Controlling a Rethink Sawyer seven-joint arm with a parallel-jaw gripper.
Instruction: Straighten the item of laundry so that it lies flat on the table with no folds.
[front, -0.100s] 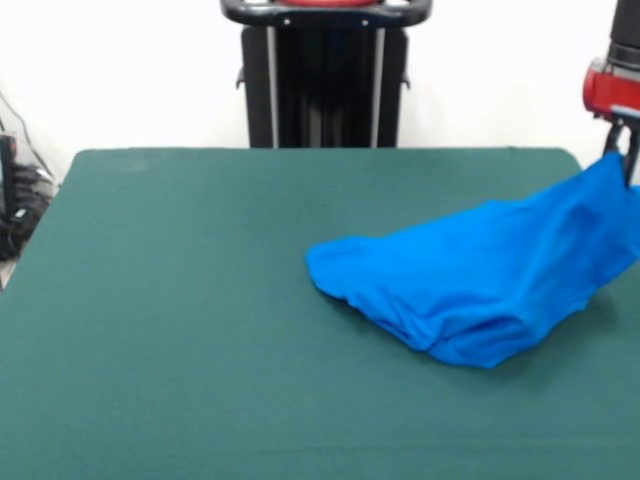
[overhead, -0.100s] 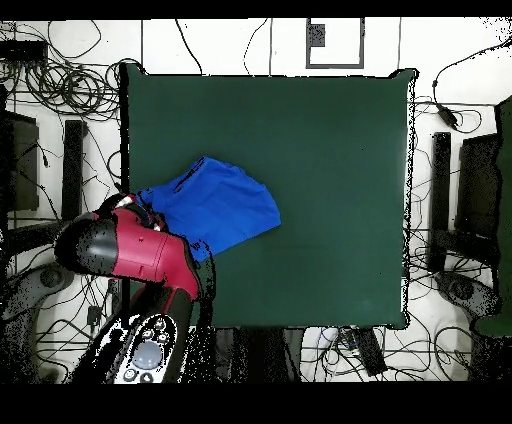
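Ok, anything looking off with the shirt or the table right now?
The T-shirt is far from flat: one end is lifted off the table into a tented peak at the gripper, the rest bunched with wrinkles. In the overhead view it sits at the table's edge near the arm. Nothing looks damaged.

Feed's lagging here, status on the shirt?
Pincer at the table edge, shut on shirt, one corner lifted. Rest of shirt bunched and folded on the felt. Nothing in the way.
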